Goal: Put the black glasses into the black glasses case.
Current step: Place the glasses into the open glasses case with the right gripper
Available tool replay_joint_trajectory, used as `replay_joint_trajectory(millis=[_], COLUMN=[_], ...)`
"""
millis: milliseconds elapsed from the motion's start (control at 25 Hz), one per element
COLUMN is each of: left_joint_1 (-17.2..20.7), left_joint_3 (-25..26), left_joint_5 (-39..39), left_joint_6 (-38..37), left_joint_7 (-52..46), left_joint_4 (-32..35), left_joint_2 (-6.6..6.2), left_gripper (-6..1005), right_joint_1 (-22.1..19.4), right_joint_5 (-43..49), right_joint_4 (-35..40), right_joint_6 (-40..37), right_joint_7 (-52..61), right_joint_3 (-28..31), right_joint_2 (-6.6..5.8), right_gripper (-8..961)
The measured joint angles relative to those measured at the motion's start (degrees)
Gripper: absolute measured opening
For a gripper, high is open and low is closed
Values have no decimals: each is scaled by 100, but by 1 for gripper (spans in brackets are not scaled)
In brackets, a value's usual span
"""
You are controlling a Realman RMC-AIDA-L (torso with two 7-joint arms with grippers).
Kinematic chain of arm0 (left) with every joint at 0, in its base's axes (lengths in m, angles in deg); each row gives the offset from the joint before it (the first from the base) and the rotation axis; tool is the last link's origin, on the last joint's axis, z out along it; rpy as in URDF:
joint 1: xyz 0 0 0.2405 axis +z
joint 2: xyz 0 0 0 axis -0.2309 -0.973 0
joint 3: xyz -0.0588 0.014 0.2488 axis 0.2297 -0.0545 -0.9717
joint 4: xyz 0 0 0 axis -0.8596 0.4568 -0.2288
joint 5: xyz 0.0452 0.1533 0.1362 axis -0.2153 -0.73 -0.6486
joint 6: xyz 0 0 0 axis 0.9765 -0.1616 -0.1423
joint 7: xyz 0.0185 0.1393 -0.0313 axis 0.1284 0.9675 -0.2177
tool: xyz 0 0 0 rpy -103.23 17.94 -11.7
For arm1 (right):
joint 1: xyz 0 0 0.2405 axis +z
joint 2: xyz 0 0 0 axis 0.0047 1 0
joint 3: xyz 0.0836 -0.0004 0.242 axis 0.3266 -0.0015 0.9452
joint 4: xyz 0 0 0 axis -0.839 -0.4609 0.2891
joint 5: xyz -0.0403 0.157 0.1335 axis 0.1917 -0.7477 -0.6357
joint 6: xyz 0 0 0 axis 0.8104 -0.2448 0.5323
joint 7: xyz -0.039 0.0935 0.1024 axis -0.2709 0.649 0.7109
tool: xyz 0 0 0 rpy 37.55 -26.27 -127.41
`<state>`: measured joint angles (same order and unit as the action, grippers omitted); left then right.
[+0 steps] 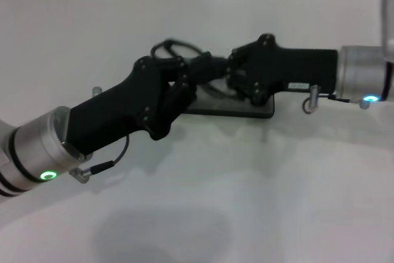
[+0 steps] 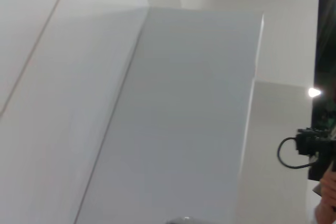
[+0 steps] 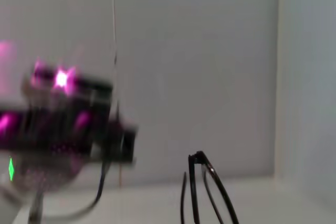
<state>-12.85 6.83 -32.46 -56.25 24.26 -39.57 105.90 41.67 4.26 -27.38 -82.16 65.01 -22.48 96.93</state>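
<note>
Both pincers met just above the black glasses case (image 1: 231, 106) on the worktop (image 1: 246, 183). The black glasses (image 1: 175, 50) hung between them; neither pincer's grip was discernible. Best lower them level.

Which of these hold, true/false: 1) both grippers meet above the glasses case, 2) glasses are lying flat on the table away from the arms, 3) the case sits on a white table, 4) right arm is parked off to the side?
1) True. The left gripper and right gripper come together over the black glasses case.
2) False. The black glasses are up at the grippers, their frame showing above the left gripper, not lying flat on the table.
3) True. The case rests on the white table.
4) False. The right arm reaches in to the case, meeting the left.
</note>
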Motion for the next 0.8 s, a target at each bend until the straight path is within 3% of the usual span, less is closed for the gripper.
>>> replay_joint_trajectory(millis=[160,280,480,800], left_joint_1=[96,128,150,225], left_joint_3=[50,61,65,74], left_joint_5=[40,40,40,74], left_joint_6=[4,5,11,23], left_joint_7=[0,0,46,61], left_joint_4=[30,23,-17,-12], left_joint_2=[-2,-3,-3,-3], left_gripper=[45,46,46,46], right_joint_1=[-10,-184,-252,-317], right_joint_5=[356,1750,3178,4279], right_joint_4=[345,1765,2556,3156], right_joint_6=[306,1449,1653,1677], right_joint_7=[410,1993,3156,3844], right_joint_3=[-194,-984,-1055,-1024], right_joint_2=[10,-3,14,-1], right_gripper=[99,101,103,107])
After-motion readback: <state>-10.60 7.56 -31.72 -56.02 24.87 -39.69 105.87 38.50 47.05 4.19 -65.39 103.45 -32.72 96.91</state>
